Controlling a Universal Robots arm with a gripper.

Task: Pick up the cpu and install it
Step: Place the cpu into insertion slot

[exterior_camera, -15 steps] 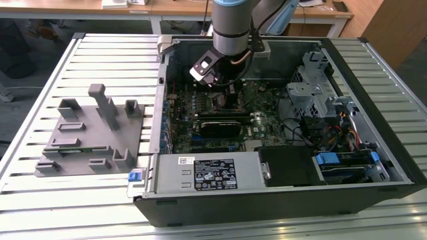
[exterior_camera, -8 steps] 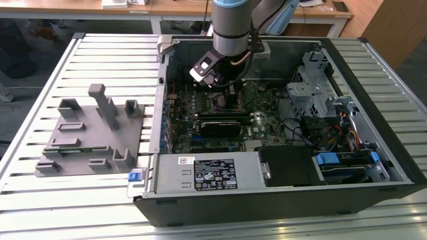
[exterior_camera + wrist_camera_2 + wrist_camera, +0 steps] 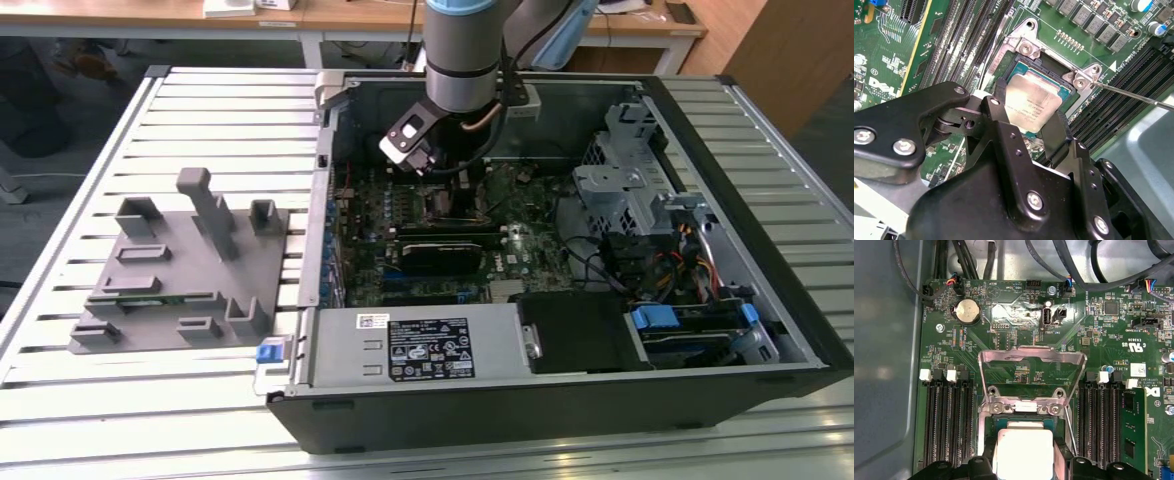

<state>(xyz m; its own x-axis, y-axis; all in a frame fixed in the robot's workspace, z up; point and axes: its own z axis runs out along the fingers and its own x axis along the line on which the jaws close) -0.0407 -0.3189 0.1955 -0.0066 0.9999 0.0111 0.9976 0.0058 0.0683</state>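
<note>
The cpu (image 3: 1033, 102), a small square chip with a silvery top, lies in or just over the black socket (image 3: 1026, 65) on the green motherboard (image 3: 534, 250). My gripper (image 3: 1028, 107) is shut on the cpu, one black finger against each of two opposite edges. In the first wrist view the cpu (image 3: 1024, 450) sits between the fingers (image 3: 985, 462), with the socket's metal load plate (image 3: 1031, 357) swung up and open beyond it. In the exterior view the arm reaches down into the open computer case, and the gripper (image 3: 451, 195) is low over the board.
The thin socket lever (image 3: 1134, 95) sticks out beside the socket. Memory slots (image 3: 946, 425) flank it, with one module (image 3: 1134, 430) fitted. The case (image 3: 561, 410) holds a power supply (image 3: 414, 345) and a drive cage (image 3: 627, 180). A grey holder (image 3: 180, 265) with pegs stands on the slatted table at the exterior view's left.
</note>
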